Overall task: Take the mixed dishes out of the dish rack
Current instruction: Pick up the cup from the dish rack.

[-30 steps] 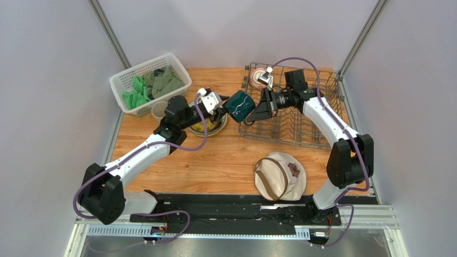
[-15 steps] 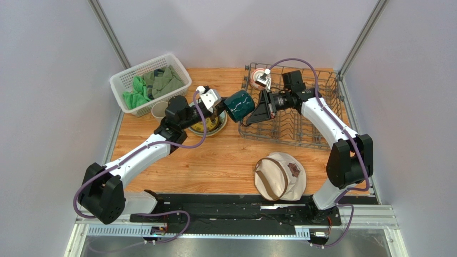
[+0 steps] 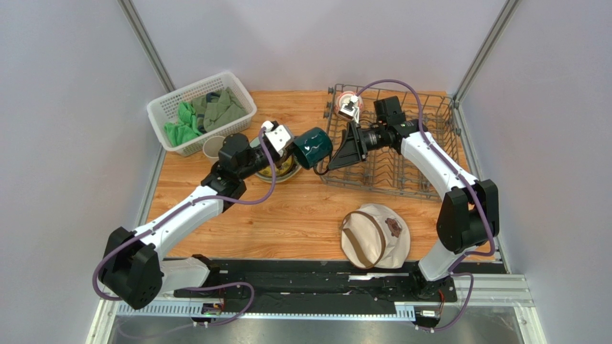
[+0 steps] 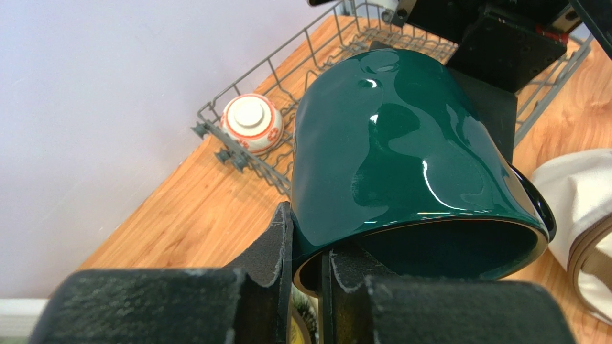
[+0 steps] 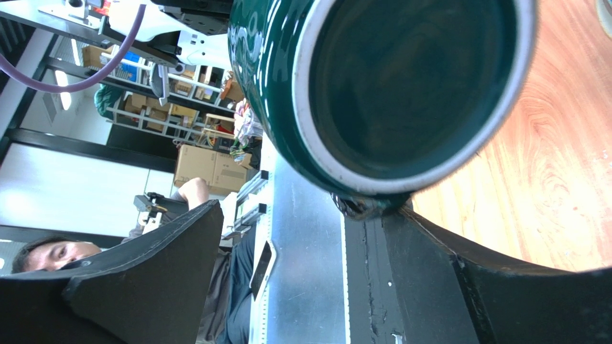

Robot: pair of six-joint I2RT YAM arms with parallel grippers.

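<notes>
From above, the far left of the desk (image 3: 302, 215) holds a white lattice basket (image 3: 167, 109) with green cloths in it, and the beige tumbler (image 3: 212, 147) stands just beside its near corner. Next comes the left arm, reaching over a stack of plates (image 3: 276, 170); the yellow-patterned top one shows, and a pale rim beneath it, both only in part.

The left tool (image 3: 294, 148) holds the dark green mug (image 3: 310, 147) in the air, between the plates and the dish rack (image 3: 439, 98). The overhead view does not show how the mug is held. The left wrist camera does: one finger (image 4: 276, 244) lies against the outside of the mug wall and the other sits inside the mouth, so the rim is pinched between them, with the mug lying on its side.

To the right, the right tool (image 3: 332, 152) faces the mug. Its wrist camera looks straight at the mug's dark underside, and its two fingers are spread wide, with the left one well clear. Whether the right one touches the mug, I cannot tell.

Past it sits the rack, with the red-orange-and-white patterned bowl (image 4: 250, 122) upside down in its far left corner. This is plain from the left wrist but half hidden from above. A round beige hat (image 3: 373, 236) lies near the front edge.
</notes>
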